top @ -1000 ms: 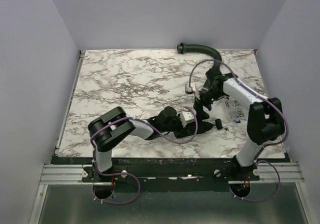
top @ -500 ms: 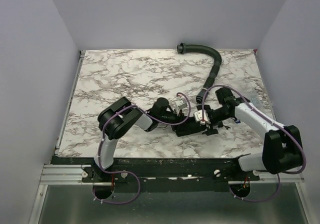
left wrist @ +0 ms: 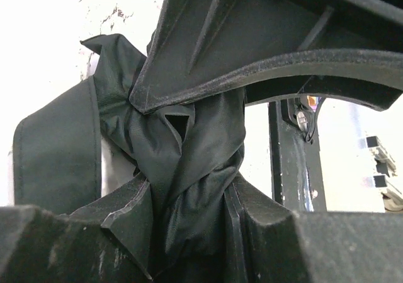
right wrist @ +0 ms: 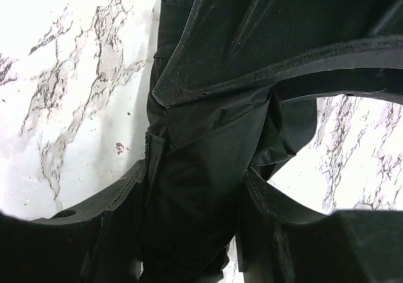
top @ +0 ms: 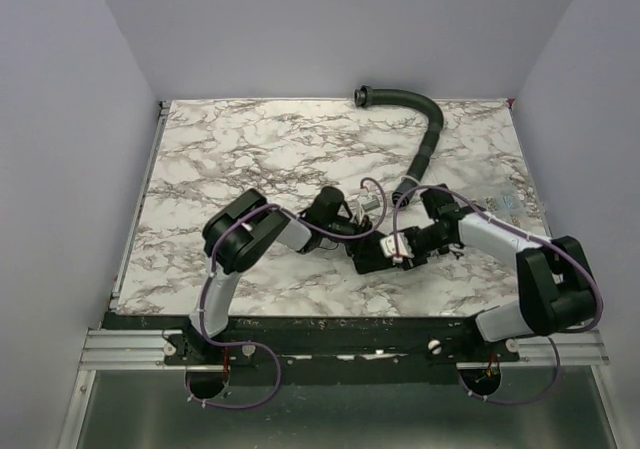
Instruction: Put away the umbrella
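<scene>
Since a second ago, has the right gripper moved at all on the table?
Yes. The right gripper has come away from the black hose toward the table's near edge, onto the umbrella.

On the bench (top: 230, 159), front middle, the umbrella (top: 376, 261) sits between my claws: left claw (top: 364, 250) at its left, right claw (top: 398, 246) at its right. The hose (top: 425, 139) lies behind them.

One black umbrella (top: 372, 255), one ribbed hose (top: 427, 134), two robot arms (top: 290, 233) (top: 490, 231), one marble table (top: 230, 159).
</scene>
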